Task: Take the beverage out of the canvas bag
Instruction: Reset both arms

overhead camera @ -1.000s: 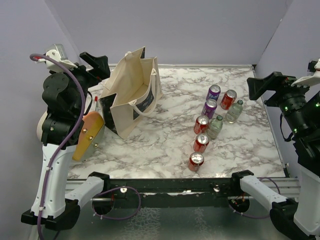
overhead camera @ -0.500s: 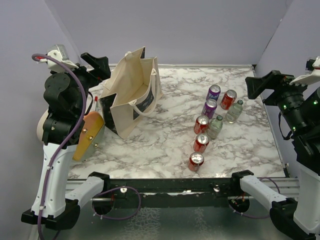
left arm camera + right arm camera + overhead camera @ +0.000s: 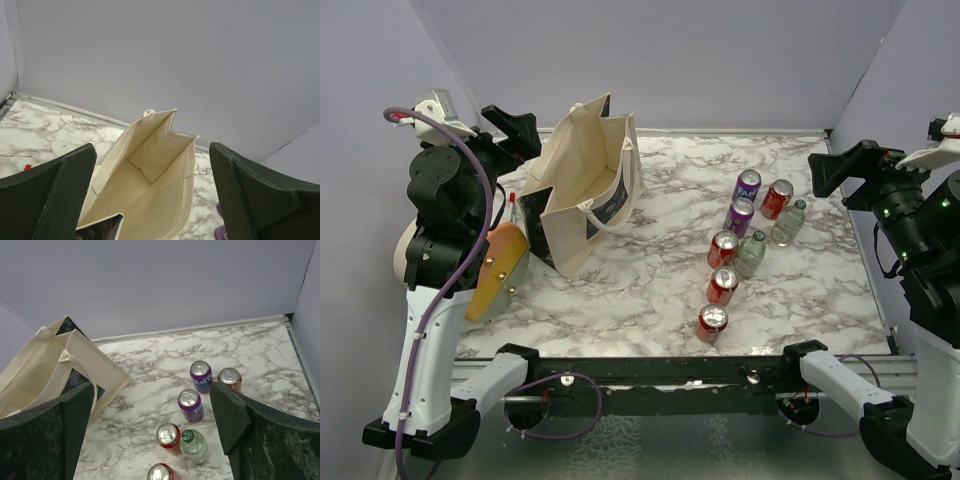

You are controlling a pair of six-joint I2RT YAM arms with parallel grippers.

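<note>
the cream canvas bag (image 3: 570, 170) stands upright, mouth open, far left on the table (image 3: 660, 290).

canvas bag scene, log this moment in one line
canvas bag upright, mouth open | left end effector open, aimed at bag | right end effector open, empty | cans on table

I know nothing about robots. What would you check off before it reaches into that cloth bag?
1. Canvas bag standing, mouth open: ok.
2. Left gripper open and empty: ok.
3. Right gripper open and empty: ok.
4. Beverage seen inside the bag: no; the bag looks empty.
5. Cans and bottles standing apart from the bag: ok.
</note>
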